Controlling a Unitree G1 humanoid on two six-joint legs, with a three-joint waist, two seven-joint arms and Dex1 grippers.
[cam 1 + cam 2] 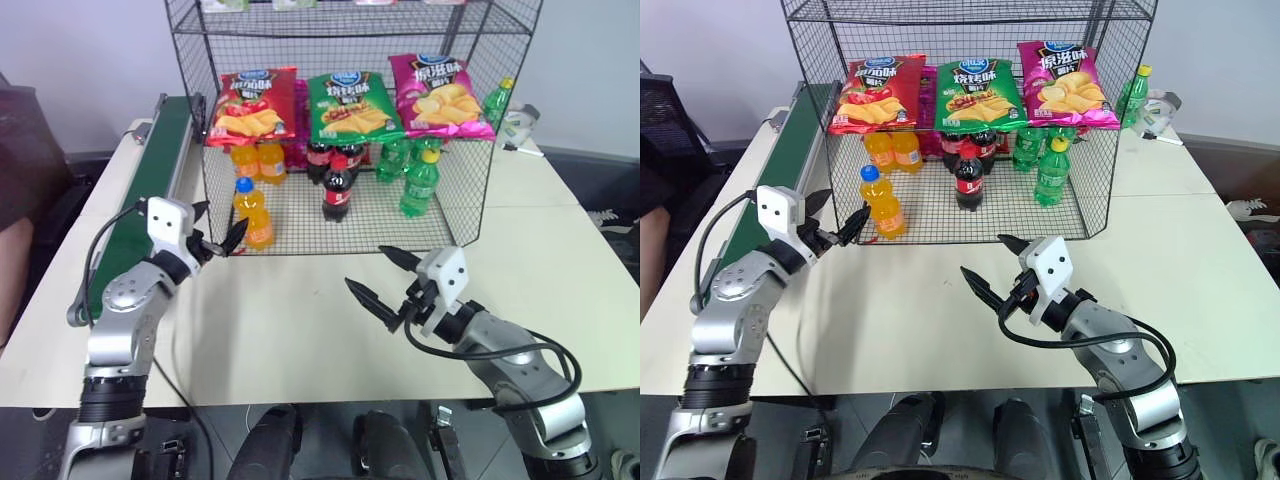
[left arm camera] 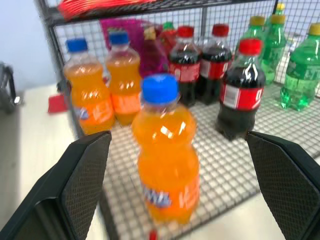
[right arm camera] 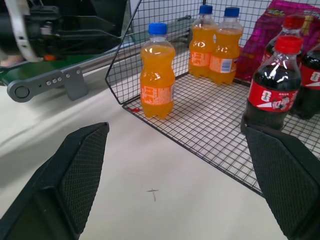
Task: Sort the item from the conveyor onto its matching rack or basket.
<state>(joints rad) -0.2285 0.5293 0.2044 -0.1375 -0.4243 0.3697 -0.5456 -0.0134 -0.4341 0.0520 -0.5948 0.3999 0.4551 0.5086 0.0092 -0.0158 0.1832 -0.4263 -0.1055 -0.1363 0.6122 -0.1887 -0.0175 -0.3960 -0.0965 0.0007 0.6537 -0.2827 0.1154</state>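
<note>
Left eye view: orange soda bottle point(image 1: 253, 214) stood upright on the bottom wire tier of the rack point(image 1: 350, 130), at its front-left corner, left of frame centre. Left pincer point(image 1: 214, 240) sat just left of and slightly below the bottle, fingers spread wide, holding nothing, a gap showing between fingertips and bottle. Long axis of the bottle vertical; pincer pointed roughly level toward it. Right pincer point(image 1: 384, 276) was lower centre-right over the table point(image 1: 300, 330), also open and empty, well apart from the bottle. Left arm was clearly the nearer one. Conveyor point(image 1: 150, 170) ran up the left side of the frame, no item seen on the belt.

Right eye view: same layout. Bottle at centre-left, left pincer fingertips near its lower half, not touching.

Left wrist view: bottle point(image 2: 165, 150) sat dead centre between the two black fingers point(image 2: 85, 175), both fingers wide of it with clear space each side. Blue cap, orange label low on the body, liquid nearly to the neck, slightly blurred. Two more orange bottles point(image 2: 105, 85) behind it, cola point(image 2: 240, 95) and green bottles further along.

Right wrist view: bottle point(image 3: 157, 72) at upper left-centre, standing at the tier's front edge, right pincer fingers spread either side of the frame.

Judgement: bottle looked placed with its matching orange group; next move probably just clearing the left arm away without tipping it.
</note>
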